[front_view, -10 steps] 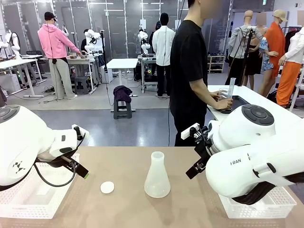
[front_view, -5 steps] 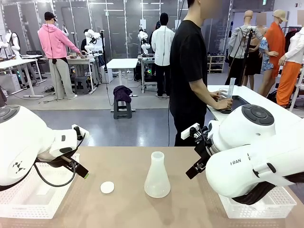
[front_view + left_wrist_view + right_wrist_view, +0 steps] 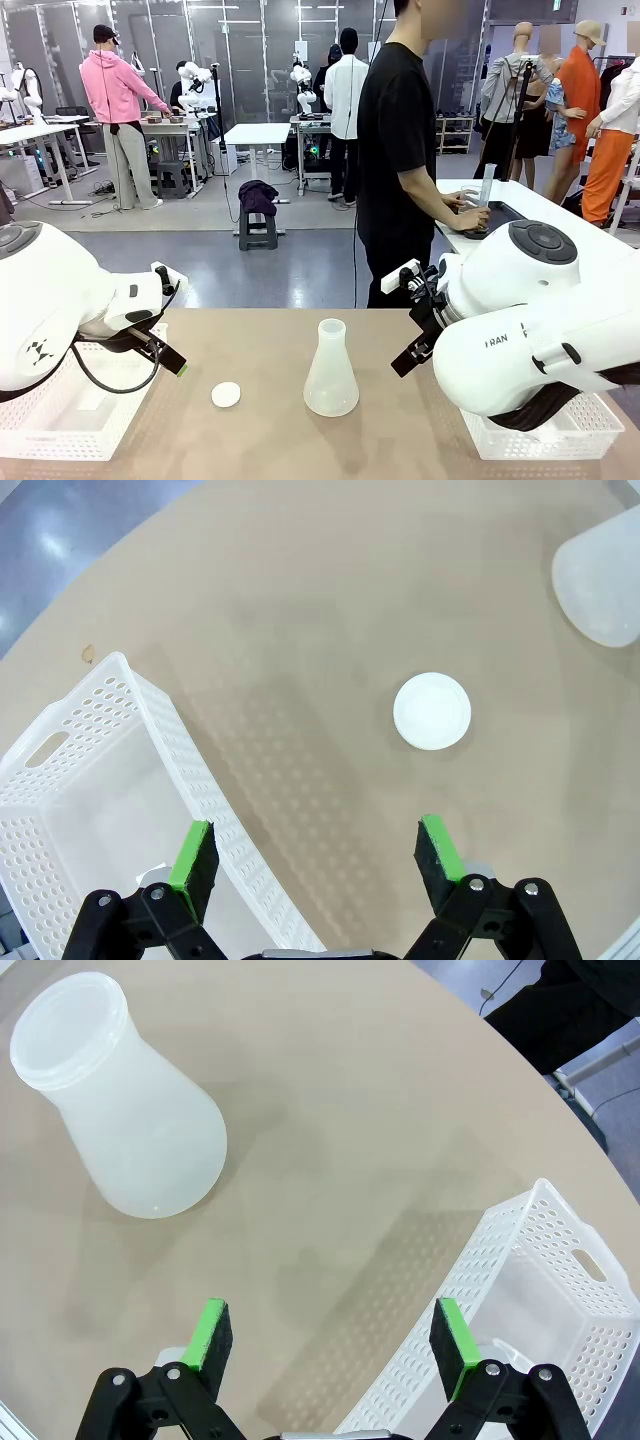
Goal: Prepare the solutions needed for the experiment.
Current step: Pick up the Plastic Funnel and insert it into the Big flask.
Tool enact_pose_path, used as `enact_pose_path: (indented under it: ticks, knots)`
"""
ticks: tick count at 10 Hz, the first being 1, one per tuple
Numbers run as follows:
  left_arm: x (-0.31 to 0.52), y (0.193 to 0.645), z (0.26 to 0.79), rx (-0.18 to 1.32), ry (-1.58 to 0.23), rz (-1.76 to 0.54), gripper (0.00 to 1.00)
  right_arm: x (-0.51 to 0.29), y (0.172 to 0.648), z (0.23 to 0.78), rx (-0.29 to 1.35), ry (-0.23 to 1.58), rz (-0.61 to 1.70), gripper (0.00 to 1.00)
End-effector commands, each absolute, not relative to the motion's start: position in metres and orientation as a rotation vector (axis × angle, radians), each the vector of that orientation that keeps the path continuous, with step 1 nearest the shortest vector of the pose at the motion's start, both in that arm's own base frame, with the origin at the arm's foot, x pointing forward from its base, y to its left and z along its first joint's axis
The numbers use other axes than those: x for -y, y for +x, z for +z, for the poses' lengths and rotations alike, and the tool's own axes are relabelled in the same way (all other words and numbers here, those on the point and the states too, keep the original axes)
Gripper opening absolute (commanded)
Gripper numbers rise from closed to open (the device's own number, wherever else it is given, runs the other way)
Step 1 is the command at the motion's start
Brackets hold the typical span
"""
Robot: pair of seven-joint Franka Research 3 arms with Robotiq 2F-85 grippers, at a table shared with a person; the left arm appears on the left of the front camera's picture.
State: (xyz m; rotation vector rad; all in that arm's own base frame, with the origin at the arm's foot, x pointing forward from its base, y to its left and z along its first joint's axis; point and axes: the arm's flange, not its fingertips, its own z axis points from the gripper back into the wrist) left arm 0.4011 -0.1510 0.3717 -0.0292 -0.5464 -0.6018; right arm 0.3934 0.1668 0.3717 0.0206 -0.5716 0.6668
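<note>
A frosted translucent conical flask (image 3: 331,375) stands upright and uncapped at the middle of the tan table (image 3: 270,440); it looks empty, and the solutions are out of view. The flask also appears as (image 3: 125,1120) ahead and to the left of my right gripper (image 3: 330,1325), and as (image 3: 600,585) at the top right corner of the left wrist view. A round white cap (image 3: 226,394) lies flat to the flask's left, ahead of my left gripper (image 3: 313,840) as (image 3: 432,711). Both grippers hover open above the table with nothing between their fingers.
A white perforated basket (image 3: 60,410) sits at the table's left edge under my left arm, seen again as (image 3: 110,780). A second basket (image 3: 560,430) sits at the right, also (image 3: 540,1290). A person in black (image 3: 400,160) stands beyond the far edge, hands at a side table.
</note>
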Motion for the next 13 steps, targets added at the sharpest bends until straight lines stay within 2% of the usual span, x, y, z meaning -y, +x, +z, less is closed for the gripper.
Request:
enact_pose_path:
  ticks: [1, 4, 5, 7, 10, 13]
  knots:
    - [0.151, 0.401, 0.372, 0.546, -0.029, -0.601, 1.00, -0.167, 0.393, 0.372, 0.572, 0.022, 0.665, 1.00]
    - [0.151, 0.401, 0.372, 0.546, -0.029, -0.602, 1.00, -0.167, 0.393, 0.372, 0.572, 0.021, 0.667, 1.00]
    - [0.142, 0.397, 0.387, 0.542, -0.167, -0.611, 1.00, -0.153, 0.389, 0.385, 0.586, 0.135, 0.631, 1.00]
    - [0.126, 0.388, 0.413, 0.575, -0.288, -0.489, 1.00, -0.128, 0.375, 0.408, 0.578, 0.324, 0.590, 1.00]
    - [0.099, 0.378, 0.448, 0.535, -0.566, -0.313, 1.00, -0.091, 0.363, 0.439, 0.600, 0.629, 0.490, 1.00]
    - [0.076, 0.380, 0.461, 0.390, -0.922, -0.315, 1.00, -0.059, 0.370, 0.446, 0.501, 1.016, 0.268, 1.00]
